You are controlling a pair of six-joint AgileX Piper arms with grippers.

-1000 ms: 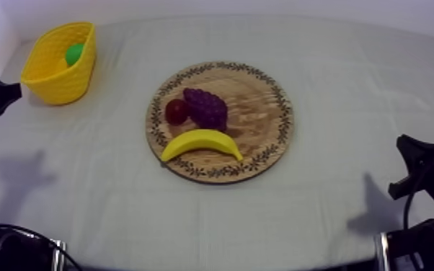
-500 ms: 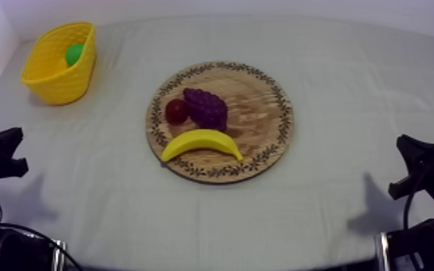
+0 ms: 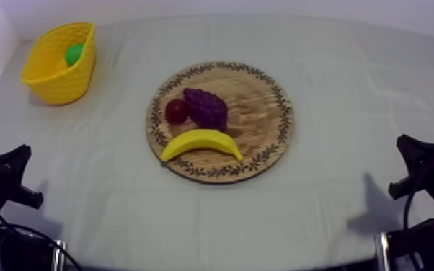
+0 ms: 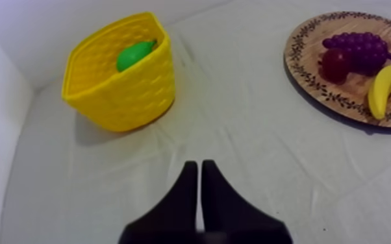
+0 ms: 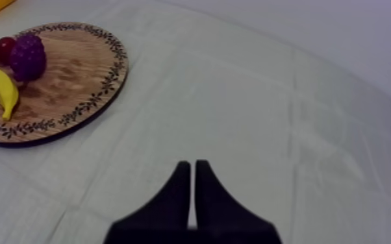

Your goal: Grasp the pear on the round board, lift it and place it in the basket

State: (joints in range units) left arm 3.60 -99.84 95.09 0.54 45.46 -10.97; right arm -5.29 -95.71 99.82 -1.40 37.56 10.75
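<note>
The pear (image 4: 134,56) is lying inside the yellow basket (image 3: 58,79) at the far left, so the task is looking finished. The left gripper (image 4: 199,167) is hovering on the near side of the basket, its 2 fingers pressed together on nothing, probably because nothing needs carrying. The right gripper (image 5: 191,166) is sitting at the near right, likewise pinched empty. The banana (image 3: 200,143), grapes (image 3: 205,107) and small red fruit (image 3: 176,111) are resting on the wooden board (image 3: 263,115) in the middle.

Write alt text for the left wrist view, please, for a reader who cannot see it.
A green toy pear lies in a yellow lattice basket on grey-white cloth. Apart from it, a round wooden board with a patterned rim holds purple grapes, a small red fruit and a yellow banana. The left end effector is shut, empty.
</note>
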